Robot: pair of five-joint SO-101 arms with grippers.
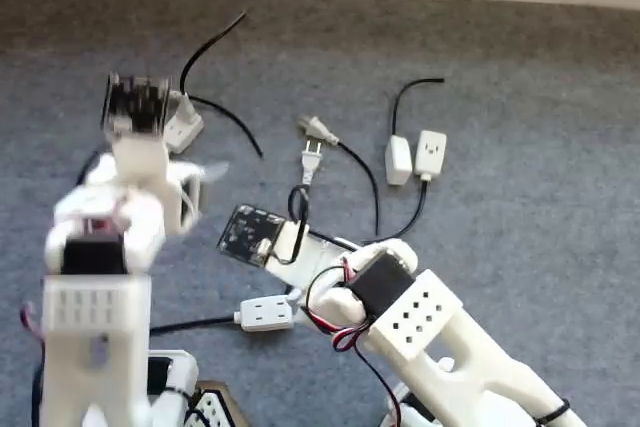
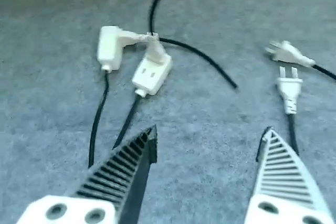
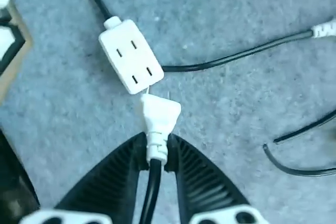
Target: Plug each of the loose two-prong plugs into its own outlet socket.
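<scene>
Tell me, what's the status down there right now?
Left gripper open over carpet, two loose plugs ahead. Right gripper shut on plug, prongs at socket block's end. Nothing between them.

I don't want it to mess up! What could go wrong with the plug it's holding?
The right gripper pinches the plug by its cord end, so it may twist. The socket lies loose on the carpet, so a push could slide it away instead of seating the prongs.

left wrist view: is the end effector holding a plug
No, the left end effector hangs open over bare carpet, gripping nothing.
</scene>
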